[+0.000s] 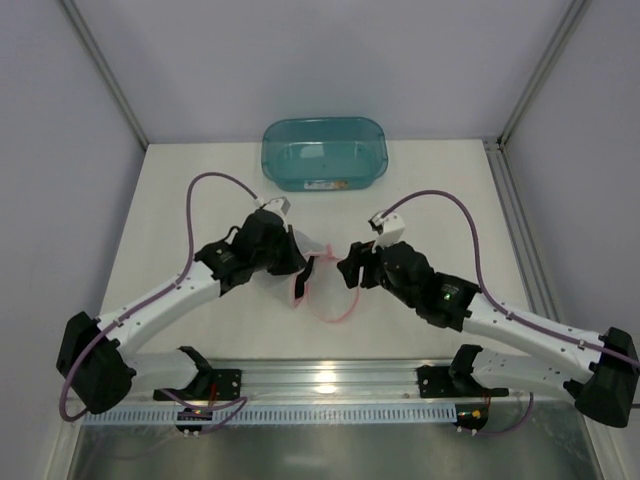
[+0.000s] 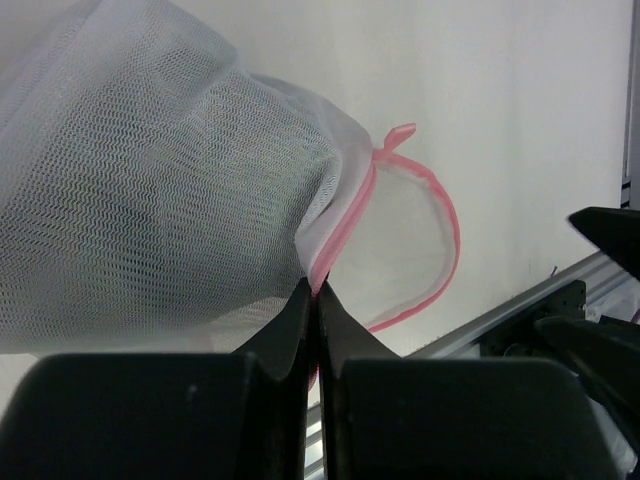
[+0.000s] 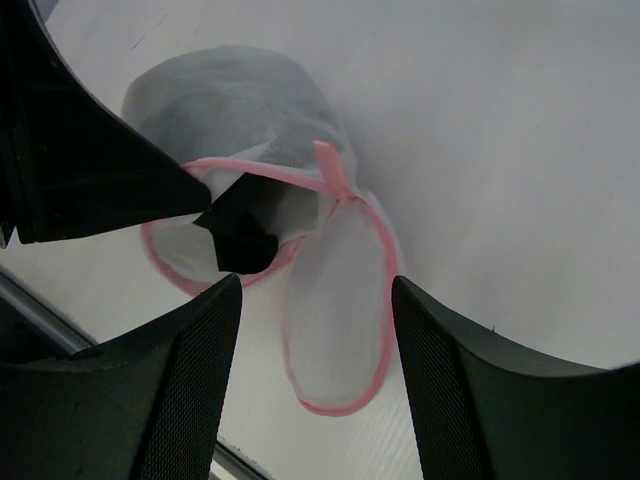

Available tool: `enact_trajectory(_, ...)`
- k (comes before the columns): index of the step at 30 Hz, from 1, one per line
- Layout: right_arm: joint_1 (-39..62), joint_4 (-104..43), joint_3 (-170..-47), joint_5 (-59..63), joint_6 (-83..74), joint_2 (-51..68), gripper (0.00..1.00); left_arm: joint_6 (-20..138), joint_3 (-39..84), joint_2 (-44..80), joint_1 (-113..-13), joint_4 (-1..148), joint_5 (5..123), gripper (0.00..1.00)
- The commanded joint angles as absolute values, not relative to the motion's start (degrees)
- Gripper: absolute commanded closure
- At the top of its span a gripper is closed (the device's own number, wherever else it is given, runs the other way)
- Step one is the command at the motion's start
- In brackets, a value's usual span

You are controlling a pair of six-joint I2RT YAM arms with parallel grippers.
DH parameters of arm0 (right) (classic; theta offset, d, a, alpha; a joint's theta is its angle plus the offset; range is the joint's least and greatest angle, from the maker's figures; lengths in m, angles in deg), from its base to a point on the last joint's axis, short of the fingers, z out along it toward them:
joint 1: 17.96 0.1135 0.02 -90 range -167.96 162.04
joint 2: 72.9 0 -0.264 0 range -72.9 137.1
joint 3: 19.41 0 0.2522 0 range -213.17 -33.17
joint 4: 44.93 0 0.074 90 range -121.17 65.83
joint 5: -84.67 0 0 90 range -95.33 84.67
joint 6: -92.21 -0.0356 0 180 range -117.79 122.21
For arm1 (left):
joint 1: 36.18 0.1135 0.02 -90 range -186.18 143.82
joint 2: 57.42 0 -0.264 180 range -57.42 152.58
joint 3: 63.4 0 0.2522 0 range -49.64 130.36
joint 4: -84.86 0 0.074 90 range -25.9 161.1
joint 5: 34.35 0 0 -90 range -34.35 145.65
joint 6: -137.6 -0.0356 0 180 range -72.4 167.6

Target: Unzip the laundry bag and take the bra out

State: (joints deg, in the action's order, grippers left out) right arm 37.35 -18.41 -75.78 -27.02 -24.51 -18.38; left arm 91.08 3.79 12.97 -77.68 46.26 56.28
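The laundry bag [image 3: 240, 100], white mesh with a pink rim, lies on its side mid-tabletop [image 1: 200, 190]. It is unzipped, its round lid [image 3: 340, 310] flopped flat beside the open mouth. No bra shows through the mesh.

No text is readable; the sticker [image 1: 327, 184] on the teal tub [image 1: 275, 160] is too small

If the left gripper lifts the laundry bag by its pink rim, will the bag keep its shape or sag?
Probably it sags: the laundry bag is thin mesh, creased and slumped where the left gripper pinches its rim. It looks light, so one pinch should carry it. The open flap would likely dangle.
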Motion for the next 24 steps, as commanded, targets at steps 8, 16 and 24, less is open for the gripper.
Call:
enact_trajectory(8, 37.67, -48.47, -72.98, -3.61, -25.56, -3.74, 0.37, 93.39, 3.54, 10.6, -77.58, 47.36, 56.36, 1.0)
enact_trajectory(16, 37.67, -60.86, -70.79, -2.26, -27.41, 5.92, 0.38, 94.09, 3.62, 10.16, -77.58, 48.07, 56.97, 1.0)
enact_trajectory(24, 37.67, -66.76, -70.17, -5.06, -25.74, 11.65, 0.42, 94.97, 2.92, 9.38, -77.58, 48.95, 58.82, 1.0)
